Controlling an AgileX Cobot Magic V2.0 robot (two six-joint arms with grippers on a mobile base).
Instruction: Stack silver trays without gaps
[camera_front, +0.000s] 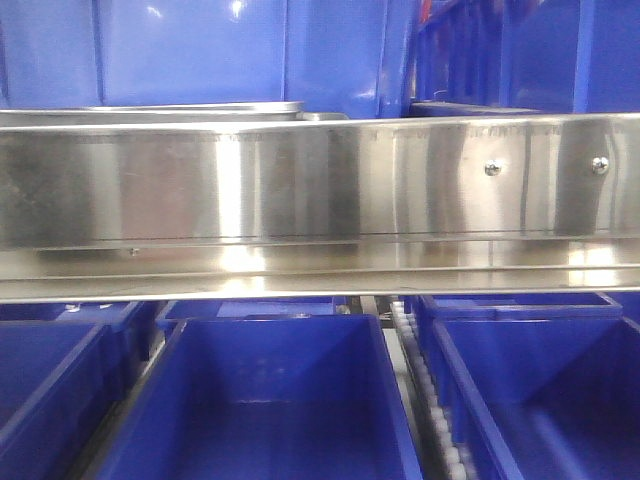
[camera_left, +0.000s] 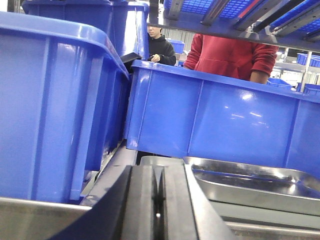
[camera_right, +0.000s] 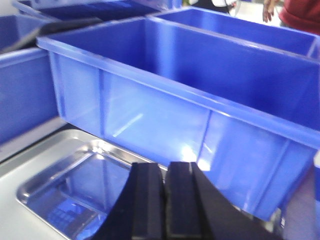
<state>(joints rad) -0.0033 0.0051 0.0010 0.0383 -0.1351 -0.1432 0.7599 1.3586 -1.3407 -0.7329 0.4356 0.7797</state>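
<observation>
- Silver tray (camera_right: 65, 200) under the right wrist camera: shallow, mirror-bright steel, rounded corners, thin flared rim. Its floor reflects the blue bin (camera_right: 200, 95) just behind it.
- That tray lies on a pale flat surface (camera_right: 20, 170), its far long edge close under the bin's front wall.
- Right gripper (camera_right: 164, 200): two black fingers pressed together, only a thin seam between them, nothing pinched. It hangs over the tray's near right part.
- Left wrist view: another silver tray (camera_left: 260, 187), same shallow pan with a shiny rolled rim, bright glare on the far wall. It lies just in front of a long blue bin (camera_left: 220, 115); whether it touches the bin I cannot tell.
- Left gripper (camera_left: 158, 200): dark fingers closed on each other, a hairline slit between, empty. The tray is just to its right.
- A taller blue bin (camera_left: 55, 105) stands close at the left.
- Front view: a long brushed-steel panel (camera_front: 300, 185) with two screw heads (camera_front: 492, 168) spans the frame; a thin tray rim (camera_front: 150, 107) shows just above its top edge at left.
- Behind the bins, a person in a red sweater (camera_left: 232, 55) and one in black (camera_left: 161, 46).
</observation>
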